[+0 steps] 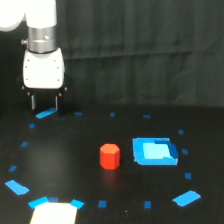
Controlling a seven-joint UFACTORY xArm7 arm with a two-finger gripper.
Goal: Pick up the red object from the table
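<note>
The red object point(109, 156) is a short orange-red hexagonal block standing on the black table point(75, 160) near the middle of the exterior view. My gripper point(45, 102) hangs from the white arm at the upper left, well above and to the left of the block. Its two dark fingers point(33, 102) point down with a gap between them and nothing in it. The gripper is open and far from the block.
A flat blue square patch point(154, 151) lies just to the right of the block. A white patch point(55, 213) sits at the bottom left edge. Small blue tape pieces point(185, 199) are scattered in a ring around the table. A dark curtain hangs behind.
</note>
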